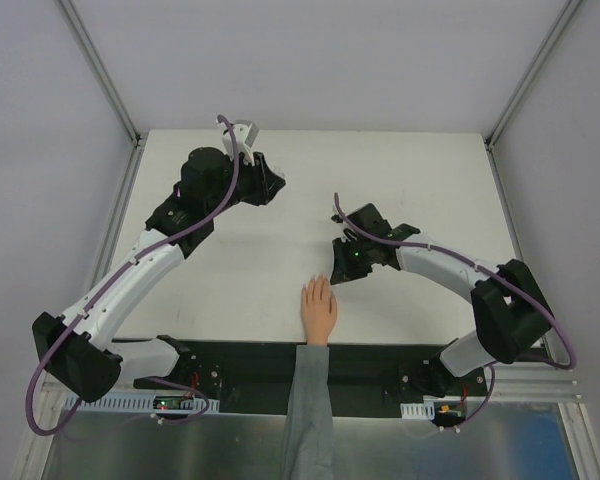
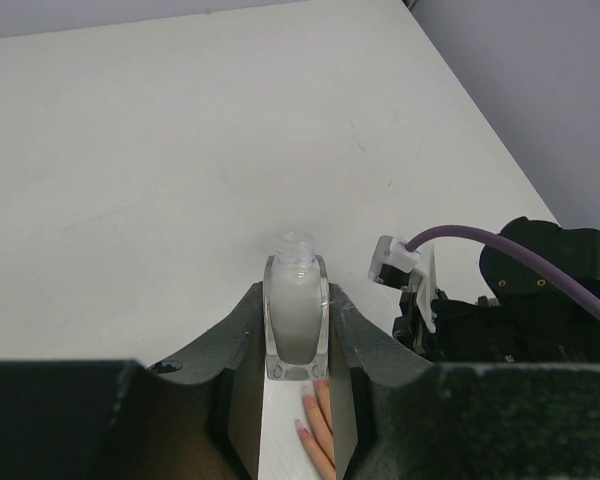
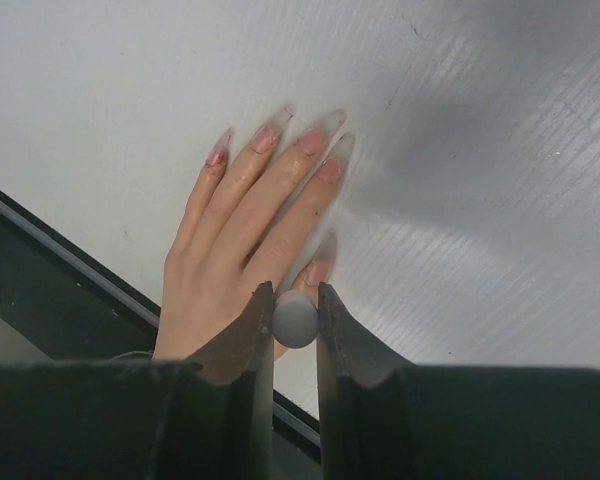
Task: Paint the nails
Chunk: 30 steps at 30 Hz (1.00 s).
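Note:
A peach-coloured hand with a grey sleeve lies flat, palm down, at the table's near edge. Its pale pink nails show in the right wrist view; the thumbnail lies just beyond my fingertips. My right gripper is shut on a grey round brush cap directly over the thumb; the brush itself is hidden. In the top view this gripper hovers at the hand's right side. My left gripper is shut on an uncapped clear bottle of whitish polish, held above the table just left of the middle.
A black strip runs along the table's near edge under the wrist. Metal frame rails border the white table on the left and right. The right arm shows in the left wrist view.

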Tool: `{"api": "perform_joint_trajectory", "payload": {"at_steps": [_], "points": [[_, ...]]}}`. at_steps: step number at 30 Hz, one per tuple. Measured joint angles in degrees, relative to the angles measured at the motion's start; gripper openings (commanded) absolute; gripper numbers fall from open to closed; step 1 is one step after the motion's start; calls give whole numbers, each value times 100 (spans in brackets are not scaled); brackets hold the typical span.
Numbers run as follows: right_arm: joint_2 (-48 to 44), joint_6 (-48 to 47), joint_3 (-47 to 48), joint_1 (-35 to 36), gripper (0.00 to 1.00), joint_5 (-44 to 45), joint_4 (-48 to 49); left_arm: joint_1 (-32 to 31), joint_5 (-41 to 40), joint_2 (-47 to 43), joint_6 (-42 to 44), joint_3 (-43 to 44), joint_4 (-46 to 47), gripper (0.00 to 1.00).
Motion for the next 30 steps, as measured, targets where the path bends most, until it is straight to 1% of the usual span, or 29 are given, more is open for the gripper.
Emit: {"api": "perform_joint_trajectory", "payload": {"at_steps": [17, 30], "points": [[452, 83, 0, 0, 0, -2, 39, 0, 9, 155, 2, 81, -7, 0], [551, 83, 35, 0, 0, -39, 50, 0, 22, 236, 2, 225, -2, 0]]}}
